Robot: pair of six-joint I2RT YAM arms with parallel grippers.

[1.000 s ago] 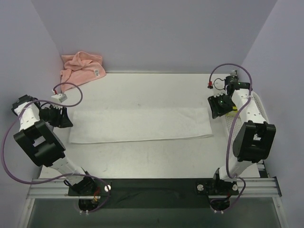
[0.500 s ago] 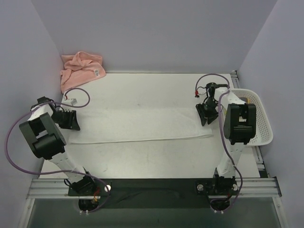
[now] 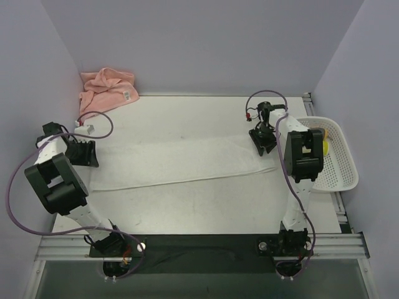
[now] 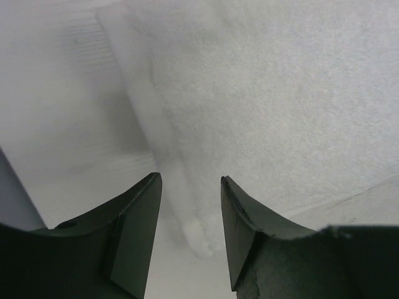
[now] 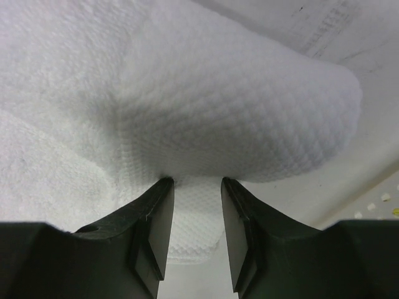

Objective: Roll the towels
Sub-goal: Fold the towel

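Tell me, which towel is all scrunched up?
The pink towel, bunched in the far left corner. The white towel lies stretched out long.

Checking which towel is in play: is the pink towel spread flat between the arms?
No, the pink towel lies bunched in the far left corner; only the white towel is spread out.

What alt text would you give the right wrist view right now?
The right gripper is closing on the end of the white towel, which bulges up in a rounded fold just ahead of it. Bare table shows at the upper right.
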